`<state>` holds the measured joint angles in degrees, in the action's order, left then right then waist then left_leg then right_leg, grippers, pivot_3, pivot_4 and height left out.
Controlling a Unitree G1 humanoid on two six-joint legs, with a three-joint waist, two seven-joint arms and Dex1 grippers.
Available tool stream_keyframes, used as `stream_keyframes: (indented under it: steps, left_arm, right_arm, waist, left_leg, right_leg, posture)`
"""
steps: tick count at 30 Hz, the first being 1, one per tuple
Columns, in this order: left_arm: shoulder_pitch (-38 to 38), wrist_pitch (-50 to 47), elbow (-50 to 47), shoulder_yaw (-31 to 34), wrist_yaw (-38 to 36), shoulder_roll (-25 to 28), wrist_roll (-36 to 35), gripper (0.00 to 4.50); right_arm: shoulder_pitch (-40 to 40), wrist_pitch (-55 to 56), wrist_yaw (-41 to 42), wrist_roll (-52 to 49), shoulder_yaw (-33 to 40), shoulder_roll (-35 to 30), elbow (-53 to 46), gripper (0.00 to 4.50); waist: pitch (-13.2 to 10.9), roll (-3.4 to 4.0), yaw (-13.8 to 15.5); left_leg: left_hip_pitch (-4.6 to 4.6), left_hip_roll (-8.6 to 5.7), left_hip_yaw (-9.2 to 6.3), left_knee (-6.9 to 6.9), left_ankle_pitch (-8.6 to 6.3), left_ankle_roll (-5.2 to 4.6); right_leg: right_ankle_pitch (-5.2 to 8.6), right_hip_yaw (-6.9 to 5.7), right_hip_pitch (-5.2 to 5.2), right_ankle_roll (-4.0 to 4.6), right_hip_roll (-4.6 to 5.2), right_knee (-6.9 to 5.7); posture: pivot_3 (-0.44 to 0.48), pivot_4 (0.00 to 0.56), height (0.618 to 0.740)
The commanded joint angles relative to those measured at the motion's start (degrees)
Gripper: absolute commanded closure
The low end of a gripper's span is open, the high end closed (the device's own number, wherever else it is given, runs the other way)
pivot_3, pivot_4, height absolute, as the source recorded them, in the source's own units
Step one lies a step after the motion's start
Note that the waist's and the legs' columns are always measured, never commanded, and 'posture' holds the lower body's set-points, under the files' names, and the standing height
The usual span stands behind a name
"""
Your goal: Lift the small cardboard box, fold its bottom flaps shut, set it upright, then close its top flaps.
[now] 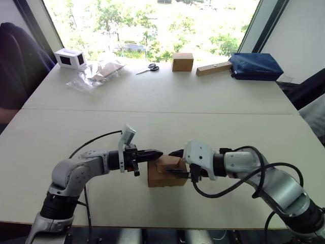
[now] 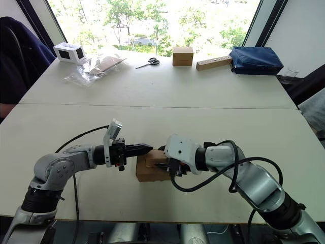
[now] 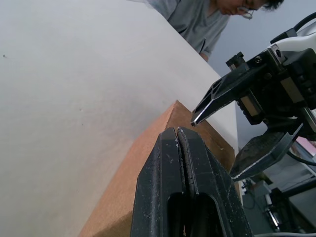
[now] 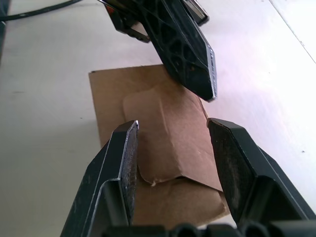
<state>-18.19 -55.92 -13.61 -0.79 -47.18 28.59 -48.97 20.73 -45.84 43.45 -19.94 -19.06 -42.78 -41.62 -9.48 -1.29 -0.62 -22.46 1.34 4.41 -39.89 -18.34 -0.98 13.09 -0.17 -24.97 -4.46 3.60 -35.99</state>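
The small cardboard box (image 1: 161,178) stands on the table near its front edge, between my two arms. Its top flaps (image 4: 158,123) lie folded over the upper face, a tapered one uppermost and slightly raised at its edge. The bottom flaps are hidden under the box. My left gripper (image 1: 158,152) is shut with nothing in it, its tip just over the box's top from the left. From the right, my right gripper (image 1: 176,162) is open, its two fingers (image 4: 126,163) straddling the top flaps. Both sets of fingertips nearly meet above the box.
Along the far edge lie a white box with dark window (image 1: 70,58), a clear plastic bag (image 1: 96,73), scissors (image 1: 148,67), a brown cardboard block (image 1: 182,62), a wooden bar (image 1: 214,68) and a blue bag (image 1: 255,66). A person (image 3: 207,15) sits beyond the table.
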Motion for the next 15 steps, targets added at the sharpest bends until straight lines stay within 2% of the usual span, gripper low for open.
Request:
stream_keyframes:
  steps: [1, 15]
  left_arm:
    - [-0.3, -0.4, -0.7, 1.5, 0.5, -0.4, -1.4, 4.50]
    - [-0.3, -1.1, -1.2, 1.7, 1.5, -0.5, -2.4, 4.50]
  right_arm:
    - [0.2, 0.6, 0.2, 0.6, 0.4, -0.6, -2.0, 2.22]
    - [0.7, 5.0, 0.2, 8.8, -3.4, -1.6, 2.0, 2.22]
  waist:
    - [0.0, 0.00, 0.0]
    - [0.0, 0.00, 0.0]
  left_leg:
    - [0.00, 0.00, 0.00, 0.00, 0.00, 0.00]
    - [0.00, -0.01, 0.00, 0.00, 0.00, 0.00]
  right_leg:
    - [0.00, 0.00, 0.00, 0.00, 0.00, 0.00]
    - [0.00, 0.00, 0.00, 0.00, -0.01, 0.00]
  posture:
    - [0.000, 0.150, 0.740]
    - [0.000, 0.150, 0.740]
